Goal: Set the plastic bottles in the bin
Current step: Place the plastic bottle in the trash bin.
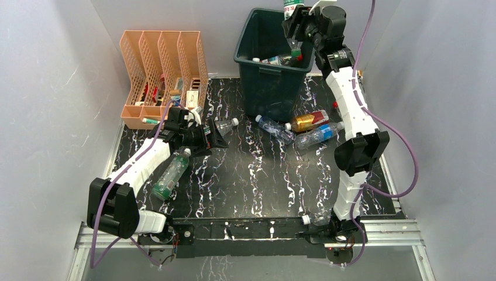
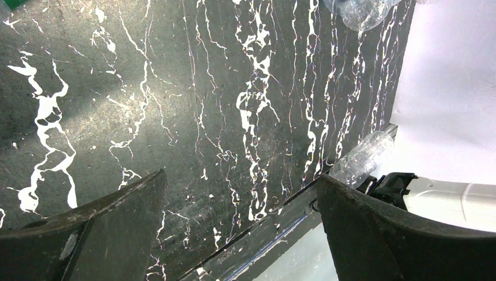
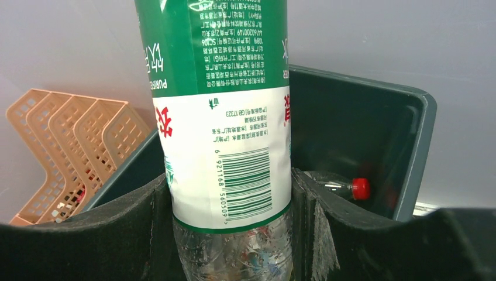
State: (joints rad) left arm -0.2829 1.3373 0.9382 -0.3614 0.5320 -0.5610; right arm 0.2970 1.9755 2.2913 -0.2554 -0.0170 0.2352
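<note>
One clear bottle (image 1: 310,219) lies at the near edge of the counter (image 1: 257,187), by the right arm's base. Farther in, our left pincer (image 1: 206,138) hovers low over the counter, spread wide and empty. A green-labelled bottle (image 1: 171,174) lies beside its arm and a small clear bottle (image 1: 226,125) just past it. A cluster of three bottles (image 1: 310,121) lies before the bin (image 1: 257,55). Farthest, our right pincer (image 1: 297,28) is clamped on the body of a green-and-white-labelled bottle (image 3: 225,105), standing on end over the bin's mouth; a red-capped bottle (image 3: 342,187) lies inside. We judge these bottles light, thin-walled and slick, so a gentle grip across the labelled middle should hold without crushing.
</note>
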